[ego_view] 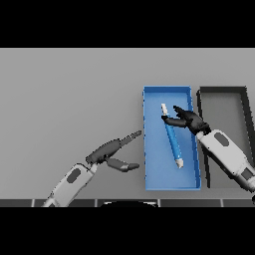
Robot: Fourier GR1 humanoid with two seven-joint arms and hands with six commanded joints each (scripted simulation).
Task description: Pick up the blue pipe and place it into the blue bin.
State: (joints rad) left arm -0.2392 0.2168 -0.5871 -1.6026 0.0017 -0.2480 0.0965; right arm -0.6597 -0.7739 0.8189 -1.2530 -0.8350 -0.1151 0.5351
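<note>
No readable text, labels, brands, numbers or signs are seen on any surface; nothing legible is marked in view.

Lighting is flat and even across the grey table (pixel 69 99) — no glare, no hot spots. Shadows are soft and faint: a thin dark edge just left of the blue bin (pixel 147 149), plus a slim one beside the blue pipe (pixel 172 137) inside that bin. The black bin (pixel 244 94) right of it reads darker — its walls shade the floor.
</note>
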